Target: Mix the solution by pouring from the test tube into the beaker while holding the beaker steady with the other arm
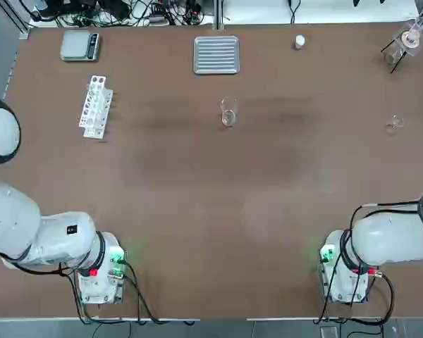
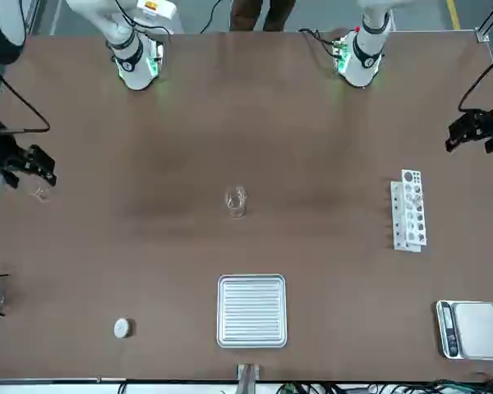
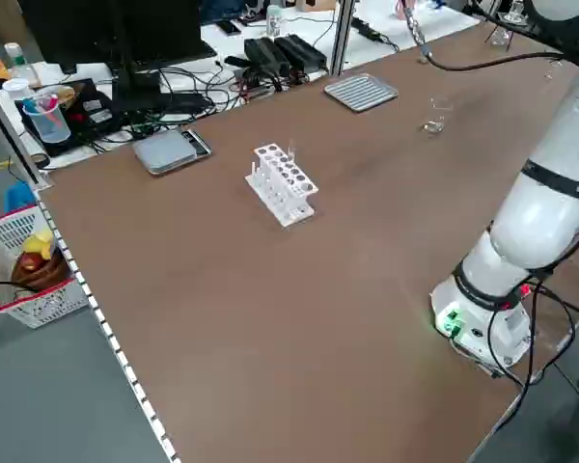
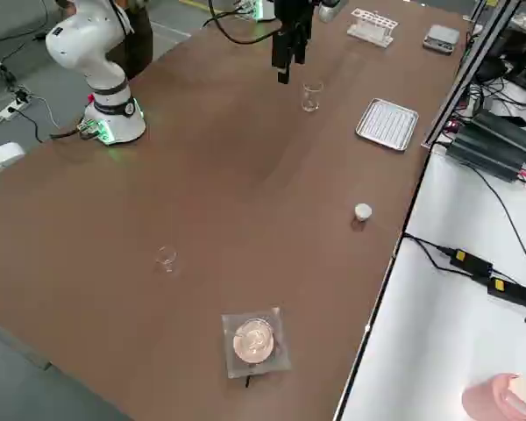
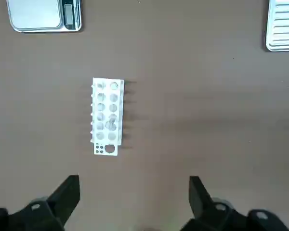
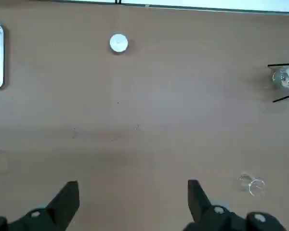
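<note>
Left tool [image 5: 134, 202] and right tool [image 6: 133, 204] stood open, empty. Risk: the unsteadied beaker [image 1: 228, 113] could tip if the test tube [image 5: 111, 124] poured before a hold.

Even, bright overhead light falls on the brown table [image 1: 197, 211], leaving only faint soft shadows beside the test tube rack [image 5: 106, 115] and a dull darker band across the tabletop near the beaker [image 1: 228, 113], which looks slightly soft.

The beaker [image 1: 228, 113] stands mid-table, right of the tube rack [image 1: 96, 106].
</note>
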